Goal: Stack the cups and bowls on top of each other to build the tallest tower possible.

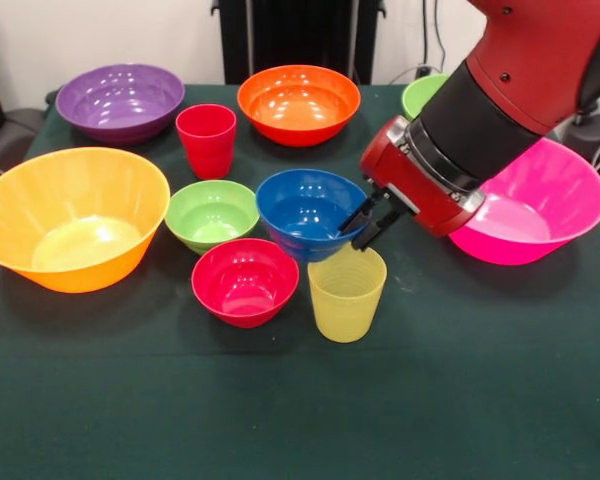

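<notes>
At table centre | pincer [365,224] over glossy round blue bowl [308,210] | ribbed yellow cup [346,293] beside

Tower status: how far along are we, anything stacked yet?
Nothing is stacked: the red cup, small red bowl and the other bowls except the blue one each sit alone on the table. In hand: the gripper is above the yellow cup, holding the blue bowl by its rim. The whole tower is left to build.
</notes>
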